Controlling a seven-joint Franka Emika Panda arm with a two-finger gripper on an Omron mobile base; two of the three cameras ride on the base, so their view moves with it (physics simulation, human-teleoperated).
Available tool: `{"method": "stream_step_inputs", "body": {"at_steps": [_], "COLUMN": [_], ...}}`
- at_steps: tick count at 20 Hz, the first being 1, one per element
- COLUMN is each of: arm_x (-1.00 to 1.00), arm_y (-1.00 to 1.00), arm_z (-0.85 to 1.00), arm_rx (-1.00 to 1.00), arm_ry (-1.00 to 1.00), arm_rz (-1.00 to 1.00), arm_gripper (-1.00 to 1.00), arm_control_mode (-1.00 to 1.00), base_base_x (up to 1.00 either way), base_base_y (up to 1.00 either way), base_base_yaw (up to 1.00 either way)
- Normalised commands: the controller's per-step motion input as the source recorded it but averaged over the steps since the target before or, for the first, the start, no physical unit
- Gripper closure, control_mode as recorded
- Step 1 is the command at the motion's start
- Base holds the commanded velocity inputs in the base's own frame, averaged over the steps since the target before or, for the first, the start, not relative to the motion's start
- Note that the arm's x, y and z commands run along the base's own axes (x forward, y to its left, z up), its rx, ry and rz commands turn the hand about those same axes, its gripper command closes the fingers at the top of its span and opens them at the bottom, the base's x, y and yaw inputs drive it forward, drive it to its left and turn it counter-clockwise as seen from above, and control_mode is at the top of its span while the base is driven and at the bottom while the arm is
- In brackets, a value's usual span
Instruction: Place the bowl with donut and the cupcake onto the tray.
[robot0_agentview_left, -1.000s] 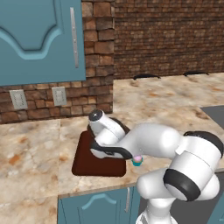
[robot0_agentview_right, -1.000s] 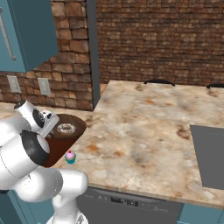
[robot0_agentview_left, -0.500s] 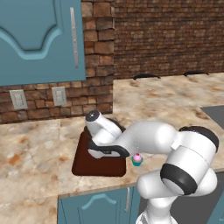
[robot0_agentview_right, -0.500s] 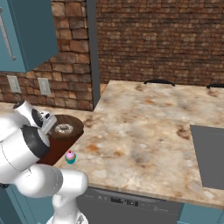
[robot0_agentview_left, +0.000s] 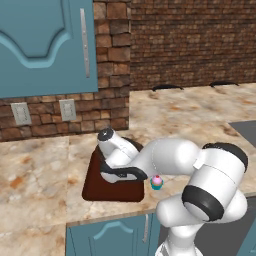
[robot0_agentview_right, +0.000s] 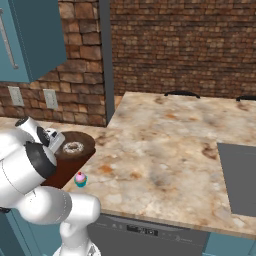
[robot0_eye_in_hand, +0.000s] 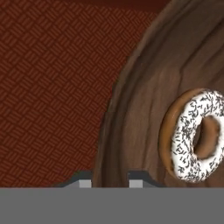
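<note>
The dark wood-grain bowl (robot0_agentview_right: 86, 142) rests on the reddish-brown tray (robot0_agentview_left: 107, 191) near the counter's front edge, with the white-iced donut (robot0_agentview_right: 74, 148) inside it. In the hand view the bowl (robot0_eye_in_hand: 144, 109) covers the right side over the tray's woven surface (robot0_eye_in_hand: 52, 87), and the donut (robot0_eye_in_hand: 194, 135) lies at the right. My gripper (robot0_eye_in_hand: 110, 183) straddles the bowl's near rim, its two tips tight on either side of it. The cupcake (robot0_agentview_left: 157, 182), teal wrapper and pink frosting, stands on the counter just right of the tray, also the cupcake (robot0_agentview_right: 80, 179).
A brick wall backs the counter, with outlets (robot0_agentview_left: 67, 109) at the left and a blue cabinet (robot0_agentview_left: 45, 45) above. A grey stovetop panel (robot0_agentview_right: 240, 182) lies far right. Marble counter (robot0_agentview_right: 165, 150) stretches between the tray and the panel.
My hand and forearm have shifted a little left and back over the tray. The bowl with the donut has moved a little left with my hand, and the cupcake has not moved.
</note>
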Motion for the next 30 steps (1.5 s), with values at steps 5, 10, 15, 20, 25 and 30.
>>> {"method": "stream_step_inputs", "body": {"at_steps": [5, 10, 15, 20, 25, 30], "arm_x": [0.00, -0.02, -0.17, -0.34, -0.17, -0.17], "arm_y": [0.00, 0.00, 0.00, 0.00, -0.05, -0.29], "arm_z": [0.00, 0.00, 0.10, 0.20, 0.19, 0.15], "arm_rx": [0.00, 0.00, 0.01, 0.03, 0.04, 0.06], "arm_ry": [0.00, 0.00, 0.00, 0.00, 0.00, 0.00], "arm_rz": [0.00, 0.00, -0.01, -0.08, -0.12, -0.08], "arm_gripper": [-1.00, -1.00, -1.00, -1.00, -1.00, -1.00], "arm_control_mode": [-1.00, -1.00, -1.00, -1.00, -1.00, -1.00], "base_base_x": [0.00, 0.00, 0.00, 0.00, 0.00, 0.00], "base_base_y": [0.00, 0.00, 0.00, 0.00, 0.00, 0.00], "base_base_yaw": [0.00, 0.00, 0.00, 0.00, 0.00, 0.00]}}
